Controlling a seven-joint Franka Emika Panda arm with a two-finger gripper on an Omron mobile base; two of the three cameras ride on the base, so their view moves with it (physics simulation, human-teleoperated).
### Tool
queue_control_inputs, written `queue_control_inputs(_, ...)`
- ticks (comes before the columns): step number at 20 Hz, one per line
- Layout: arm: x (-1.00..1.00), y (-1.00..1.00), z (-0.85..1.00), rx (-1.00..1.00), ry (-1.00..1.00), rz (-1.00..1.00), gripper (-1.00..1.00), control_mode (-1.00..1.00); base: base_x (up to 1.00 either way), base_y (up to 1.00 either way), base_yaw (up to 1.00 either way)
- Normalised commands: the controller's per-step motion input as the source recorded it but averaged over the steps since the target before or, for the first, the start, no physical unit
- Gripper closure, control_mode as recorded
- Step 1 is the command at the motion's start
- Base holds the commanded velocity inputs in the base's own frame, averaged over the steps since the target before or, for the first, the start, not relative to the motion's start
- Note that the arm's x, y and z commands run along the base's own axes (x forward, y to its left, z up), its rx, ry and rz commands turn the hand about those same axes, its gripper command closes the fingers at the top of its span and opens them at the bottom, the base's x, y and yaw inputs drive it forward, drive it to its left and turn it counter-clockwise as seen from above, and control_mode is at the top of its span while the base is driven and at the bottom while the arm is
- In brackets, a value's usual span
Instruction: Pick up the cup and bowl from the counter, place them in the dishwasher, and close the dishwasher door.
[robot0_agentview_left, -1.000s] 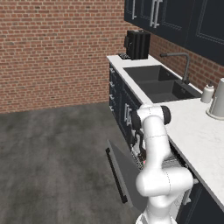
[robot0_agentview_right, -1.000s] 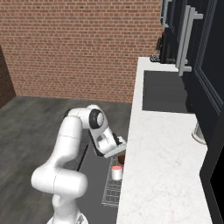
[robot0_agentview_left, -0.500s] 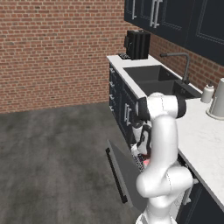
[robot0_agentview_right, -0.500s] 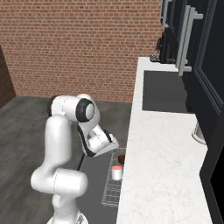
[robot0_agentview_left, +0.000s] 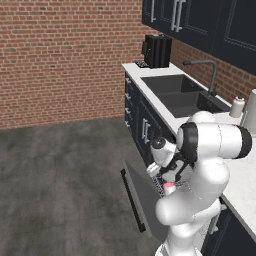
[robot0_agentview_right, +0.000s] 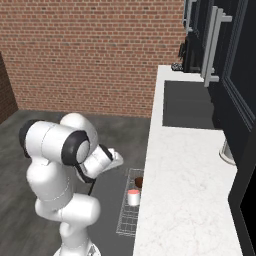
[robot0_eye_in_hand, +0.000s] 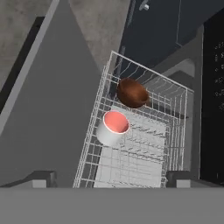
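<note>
Claw (robot0_eye_in_hand: 107, 178) spread wide, empty — directly beneath it cup (robot0_eye_in_hand: 112, 127) and bowl (robot0_eye_in_hand: 132, 92) rest in the pulled-out rack (robot0_eye_in_hand: 177, 131), freeing it for the dishwasher door (robot0_eye_in_hand: 48, 109).

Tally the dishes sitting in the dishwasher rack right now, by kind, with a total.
Cup: 1
Bowl: 1
Total: 2, both in the rack
</note>
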Motion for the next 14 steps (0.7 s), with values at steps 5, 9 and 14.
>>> queue_control_inputs(5, -0.32, 0.23, 1.0, 0.0, 0.03, -0.05, -1.0, -1.0, 0.0, 0.0, 0.0)
queue_control_inputs(9, -0.27, 0.43, 0.67, 0.0, 0.16, -0.03, -1.0, -1.0, 0.0, 0.0, 0.0)
queue_control_inputs(14, -0.09, 0.24, 0.99, 0.0, 0.13, -0.02, -1.0, -1.0, 0.0, 0.0, 0.0)
